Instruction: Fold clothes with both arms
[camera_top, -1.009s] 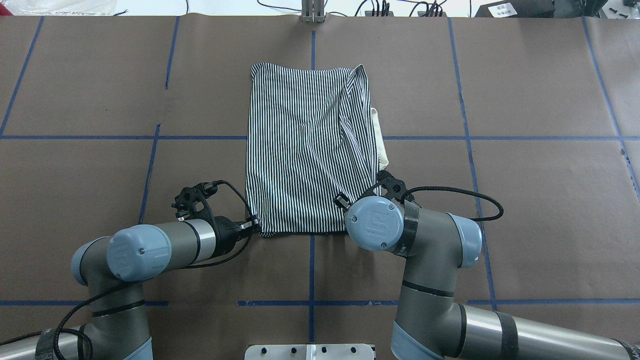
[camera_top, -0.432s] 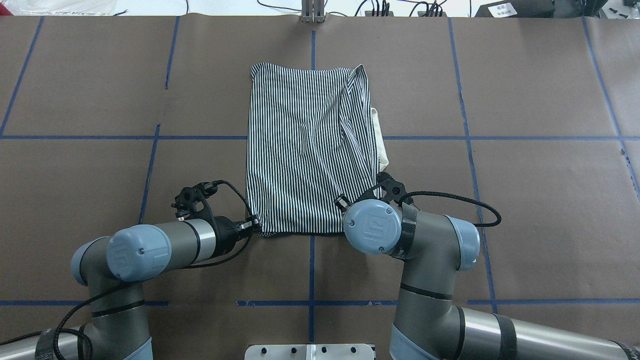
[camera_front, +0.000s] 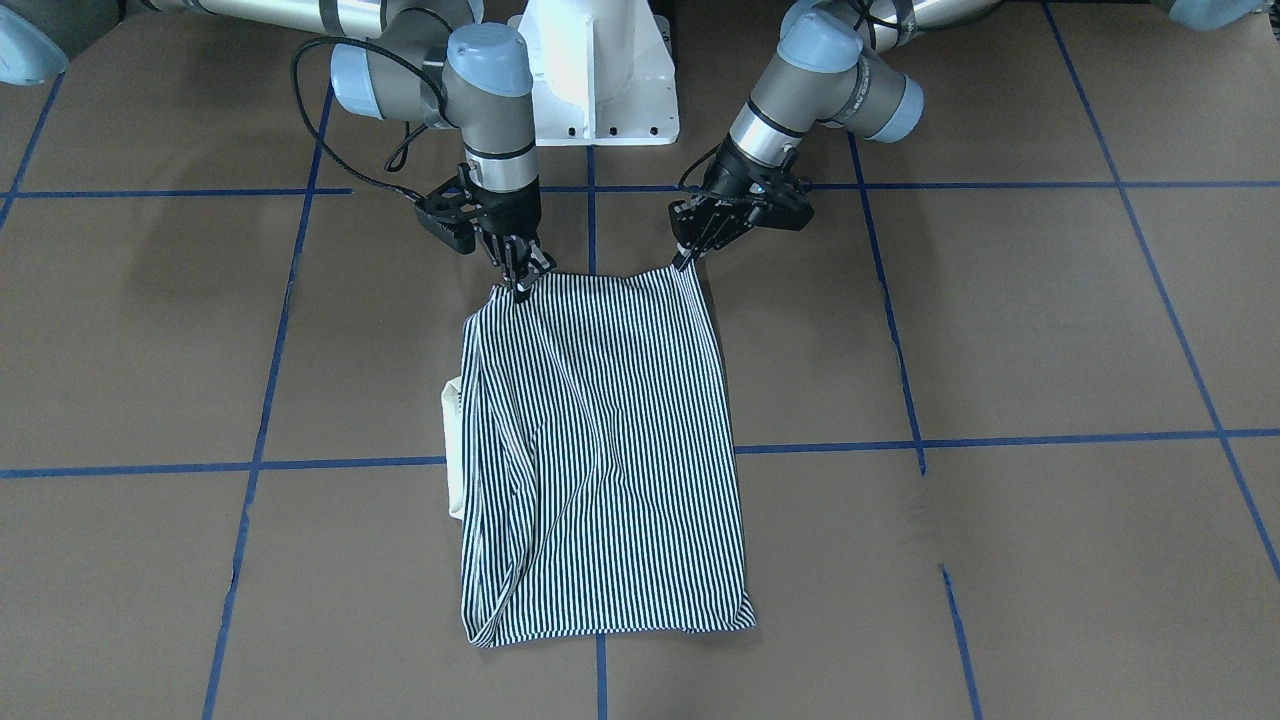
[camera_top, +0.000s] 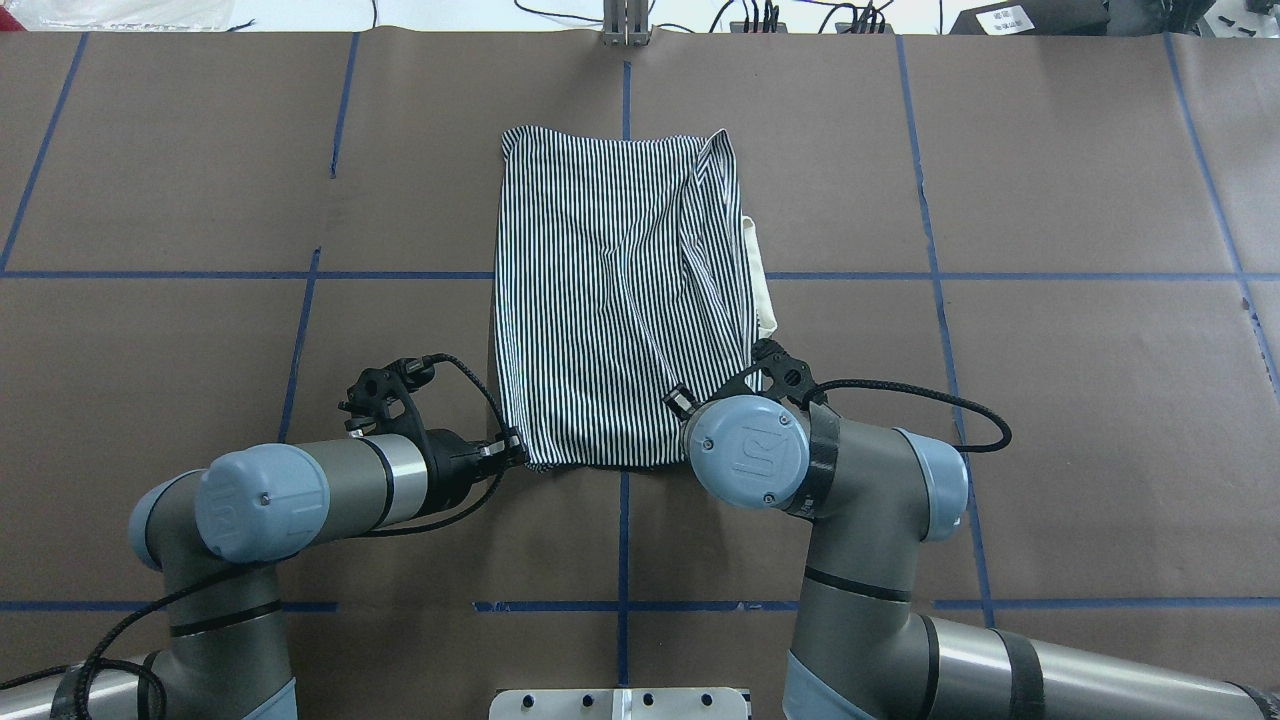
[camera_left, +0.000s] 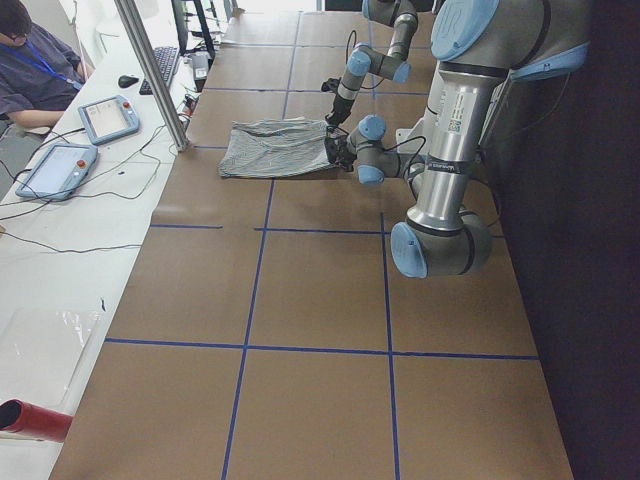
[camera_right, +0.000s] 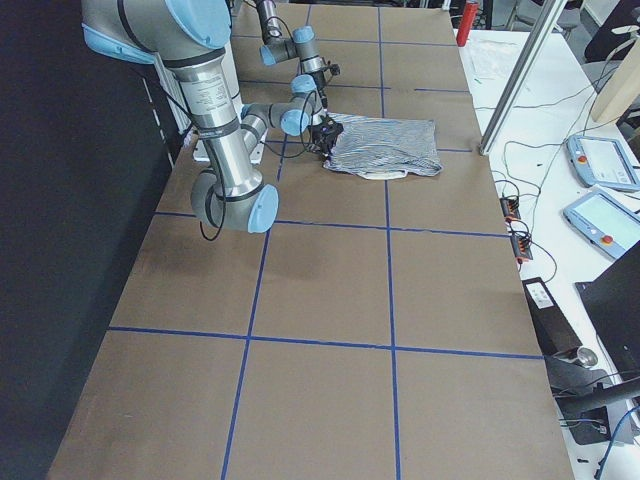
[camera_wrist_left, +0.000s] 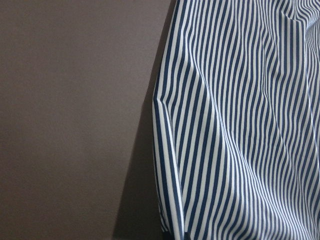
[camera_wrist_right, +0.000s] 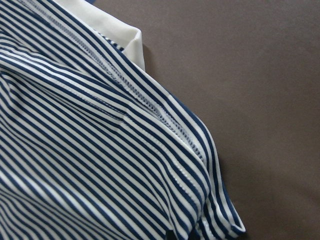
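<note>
The navy-and-white striped polo shirt (camera_front: 600, 450) lies folded into a long rectangle at the table's middle, also in the overhead view (camera_top: 610, 300). Its cream collar (camera_front: 452, 440) sticks out from one long side. My left gripper (camera_front: 685, 258) is shut on the near hem corner, also in the overhead view (camera_top: 512, 450). My right gripper (camera_front: 522, 283) is shut on the other near corner; in the overhead view its wrist hides the fingertips. Both wrist views show striped cloth close up, left (camera_wrist_left: 240, 125) and right (camera_wrist_right: 75, 150). The near hem is raised slightly off the table.
The white pedestal base (camera_front: 600, 80) stands behind the grippers. Brown paper with blue tape lines (camera_top: 300, 330) covers the table. A metal post (camera_left: 150, 70) stands at the far edge. Beyond it, tablets (camera_left: 105, 118) lie on the operators' desk, where a person (camera_left: 35, 70) sits.
Both arms shifted slightly as the right gripper closed on its hem corner. The near hem moved a little away from the robot. The left elbow swung slightly outward.
</note>
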